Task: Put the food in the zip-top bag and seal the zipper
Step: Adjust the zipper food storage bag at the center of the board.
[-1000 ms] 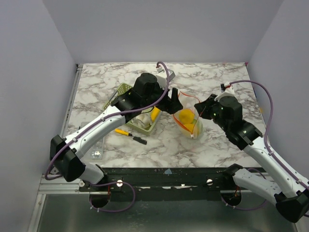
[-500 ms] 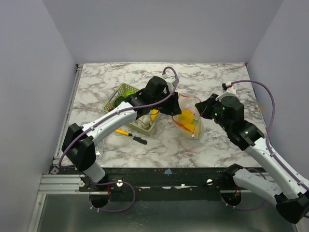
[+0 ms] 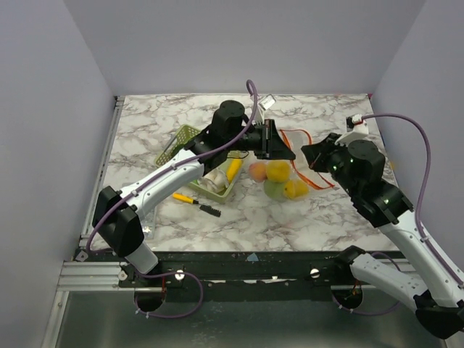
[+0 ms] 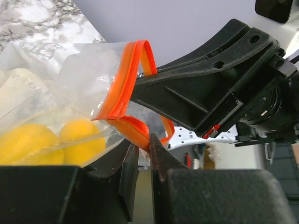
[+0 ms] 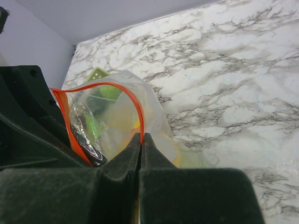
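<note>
The clear zip-top bag (image 3: 279, 181) is held up above the marble table with yellow, orange and light green food (image 3: 277, 172) inside. Its orange-red zipper (image 3: 313, 174) runs up between the two grippers. My left gripper (image 3: 284, 150) reaches in from the left and is shut on the zipper (image 4: 140, 133), and yellow food (image 4: 79, 140) shows through the bag below. My right gripper (image 3: 310, 154) is shut on the opposite side of the rim (image 5: 140, 116). The mouth of the bag (image 5: 107, 121) gapes between the two held sides. A light green piece (image 5: 86, 140) lies inside.
A pale green slotted basket (image 3: 180, 142) stands left of the bag, with a yellow piece (image 3: 233, 171) and something white in it. A yellow-and-black brush (image 3: 190, 199) lies in front of the basket. The left arm spans the table above both.
The left gripper has gone from open beside the bag to shut on the zipper. The right gripper has lifted its side of the rim, and the food now lies spread in the bag.
</note>
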`<state>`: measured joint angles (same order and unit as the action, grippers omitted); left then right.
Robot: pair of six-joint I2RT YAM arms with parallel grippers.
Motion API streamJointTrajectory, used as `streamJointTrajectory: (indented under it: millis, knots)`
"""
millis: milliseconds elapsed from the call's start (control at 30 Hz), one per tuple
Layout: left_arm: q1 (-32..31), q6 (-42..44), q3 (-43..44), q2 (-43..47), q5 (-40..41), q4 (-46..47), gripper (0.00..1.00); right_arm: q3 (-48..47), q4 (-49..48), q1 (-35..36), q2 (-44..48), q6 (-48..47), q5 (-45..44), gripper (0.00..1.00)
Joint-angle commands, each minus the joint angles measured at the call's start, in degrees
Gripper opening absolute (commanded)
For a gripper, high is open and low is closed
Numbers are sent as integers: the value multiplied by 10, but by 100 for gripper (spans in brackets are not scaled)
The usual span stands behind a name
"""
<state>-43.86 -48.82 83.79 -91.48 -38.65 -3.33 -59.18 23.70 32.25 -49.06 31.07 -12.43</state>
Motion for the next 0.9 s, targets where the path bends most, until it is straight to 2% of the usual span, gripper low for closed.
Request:
streamJointTrajectory:
  millis: [0,167,267,367,467,600,733,867]
  knots:
    - [16,-70,-56,-7,-30,58,15,19,-2,2,5,-15,-28,1]
    - [29,-64,-91,14,-16,58,20,34,23,2,0,-18,-73,1]
    - [34,-29,-86,28,-6,26,36,17,28,2,11,-32,-81,1]
    - [43,12,-83,42,11,-17,60,19,16,2,14,-44,-87,1]
    - [62,33,-102,68,18,-27,73,18,20,2,-1,-47,-89,1]
    - [103,74,-142,114,25,-50,79,29,11,3,-2,-44,-87,1]
    - [154,137,-166,158,76,-119,82,32,4,2,-3,-46,-86,1]
    - [201,192,-174,173,210,-197,83,34,4,3,-4,-46,-87,1]
